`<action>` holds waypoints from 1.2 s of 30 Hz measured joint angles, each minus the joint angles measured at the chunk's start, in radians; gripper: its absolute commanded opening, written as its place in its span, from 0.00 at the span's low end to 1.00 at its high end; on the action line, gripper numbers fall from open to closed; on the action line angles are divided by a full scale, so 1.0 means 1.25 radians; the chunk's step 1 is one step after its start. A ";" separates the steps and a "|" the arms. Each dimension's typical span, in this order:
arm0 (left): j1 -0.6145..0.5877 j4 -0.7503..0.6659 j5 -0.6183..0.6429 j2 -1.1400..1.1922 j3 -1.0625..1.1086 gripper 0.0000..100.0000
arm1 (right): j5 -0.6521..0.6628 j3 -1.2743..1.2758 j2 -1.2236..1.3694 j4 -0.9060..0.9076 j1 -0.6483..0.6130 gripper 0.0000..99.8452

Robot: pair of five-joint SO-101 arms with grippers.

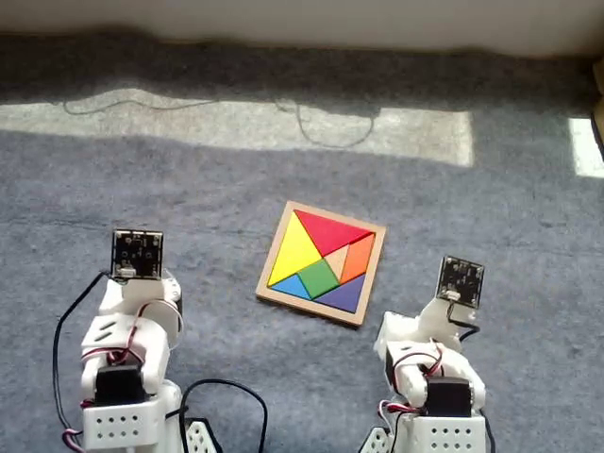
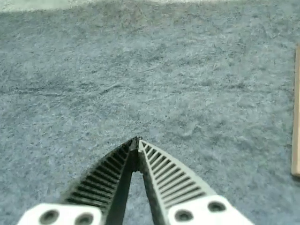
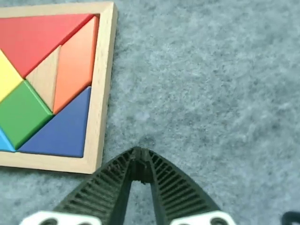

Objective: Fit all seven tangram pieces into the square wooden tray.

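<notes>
Tray (image 1: 273, 248) sits mid-worktop (image 1: 472, 208), rotated a bit, all seven pieces seated flush inside. High view, by clock inside the tray:
- red triangle (image 1: 330, 231) at 12
- yellow triangle (image 1: 294, 253) at 9
- light blue triangle (image 1: 291, 286) at 7
- green square (image 1: 319, 278) near centre toward 6
- dark blue triangle (image 1: 344, 294) at 5
- orange piece (image 1: 359, 260) at 3
- plain wood triangle (image 1: 337, 261) just right of centre, wedged between red, orange and green

My left arm (image 1: 132, 311) is at 8 o'clock from the tray and my right arm (image 1: 439, 349) at 4 o'clock, both off the tray.

My left gripper (image 2: 137, 140) is closed tip to tip, holding nothing, over bare grey felt. A sliver of tray edge (image 2: 296, 112) shows off to the side, well apart.

My right gripper (image 3: 139, 152) is also pinched closed and empty, over felt just beside the tray corner nearest the dark blue triangle (image 3: 61, 129), not touching.

A thin cable-like shadow lies at the far side, around 12 o'clock from the tray.
</notes>
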 measured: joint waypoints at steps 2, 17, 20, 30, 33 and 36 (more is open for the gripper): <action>0.000 0.001 -0.015 0.000 0.025 0.01 | 0.000 0.000 0.000 0.015 0.000 0.01; 0.000 0.237 -0.026 0.000 0.029 0.01 | 0.000 0.000 0.000 0.020 0.000 0.01; 0.000 0.274 -0.026 0.000 0.029 0.01 | 0.000 0.000 0.000 0.020 0.000 0.01; 0.000 0.276 -0.026 0.000 0.029 0.01 | 0.000 0.000 0.000 0.020 0.000 0.01; 0.000 0.276 -0.026 0.000 0.029 0.01 | 0.000 0.000 0.000 0.020 0.000 0.01; 0.000 0.276 -0.026 0.000 0.029 0.01 | 0.000 0.000 0.000 0.020 0.000 0.01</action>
